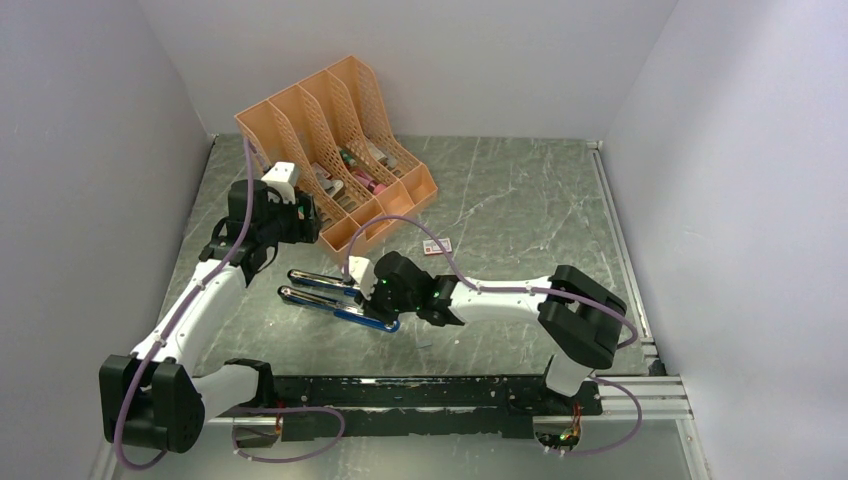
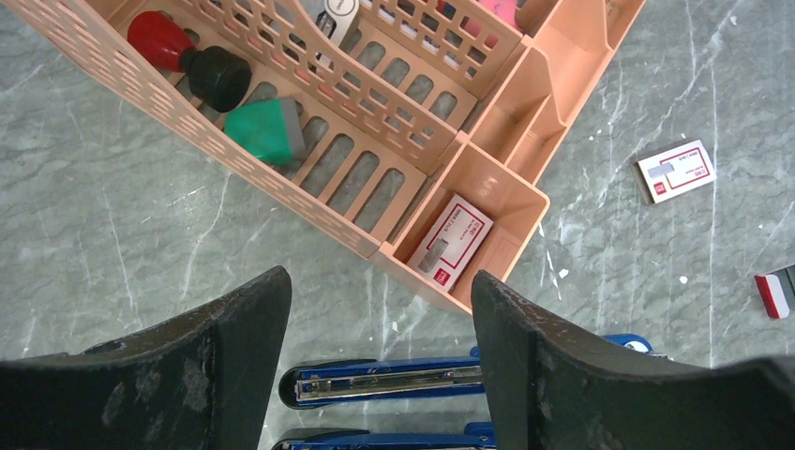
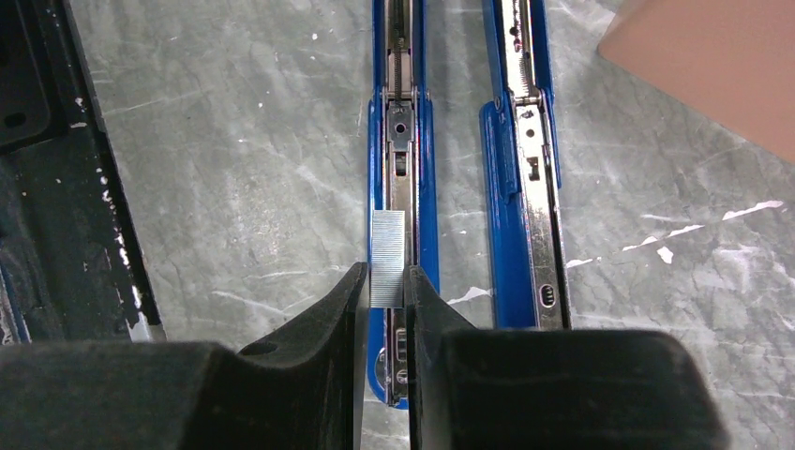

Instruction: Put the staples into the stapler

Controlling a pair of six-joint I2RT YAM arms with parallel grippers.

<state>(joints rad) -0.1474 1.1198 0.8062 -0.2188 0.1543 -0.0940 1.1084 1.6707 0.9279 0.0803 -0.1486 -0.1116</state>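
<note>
Marbled table [image 1: 520, 210]: open stapler [image 1: 320, 302], peach organizer [image 1: 270, 125], small box [image 1: 438, 246].

No words can be read here

The little white and red box [image 2: 451, 243] in the orange tray [image 2: 514, 112] has print on its lid. So does the second box [image 2: 676, 171] on the grey table [image 2: 112, 216]. The letters on both are too small and blurry to read.

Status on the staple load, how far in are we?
Done: the stapler lies hinged open on the table, both halves flat. In hand: the right pincer is shut on the staples, holding the strip over the magazine channel. The left pincer is open and empty near the organiser. To do: seat the strip in the channel, release, close the stapler.
</note>
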